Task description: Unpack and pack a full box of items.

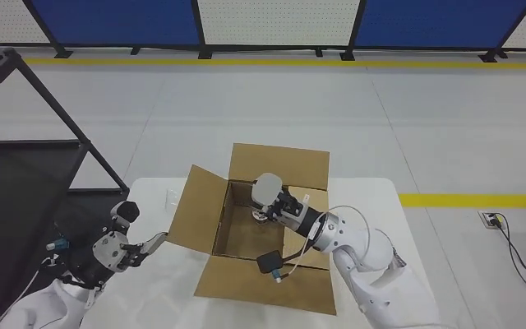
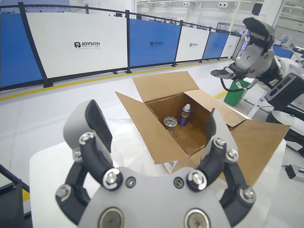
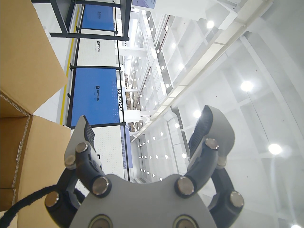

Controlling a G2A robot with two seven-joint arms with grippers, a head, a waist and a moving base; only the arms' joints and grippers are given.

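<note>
There is one cardboard box, and inside this box there are two items: one blue spray can and one round metal part.

White table on pale floor. Black metal rack just beside it, L side. Fence of blue & white panels across the far end, w/ yellow floor line in front. Power strip on floor, R side. Green thing, maybe a bin, past the table.
</note>
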